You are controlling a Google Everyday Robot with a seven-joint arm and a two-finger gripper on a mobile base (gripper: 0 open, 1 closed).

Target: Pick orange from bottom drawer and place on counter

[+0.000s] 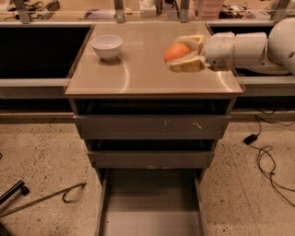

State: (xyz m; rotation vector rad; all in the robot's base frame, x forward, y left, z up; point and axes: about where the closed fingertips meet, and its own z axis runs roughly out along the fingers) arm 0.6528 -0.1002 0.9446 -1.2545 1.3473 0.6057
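Observation:
My gripper (180, 54) reaches in from the right on a white arm and is shut on the orange (176, 51), a small round fruit held between the two pale fingers. It holds the orange above the right half of the counter (138, 69), the glossy tan top of the grey drawer cabinet. The bottom drawer (150, 205) is pulled out towards me at the foot of the cabinet and nothing shows in the part in view.
A white bowl (107, 47) stands on the counter's back left. A scratched grey drawer front (152, 126) sits below the counter. A cluttered bench (138, 9) runs behind. Black cables (267, 156) lie on the floor at right, a metal rod (41, 198) at left.

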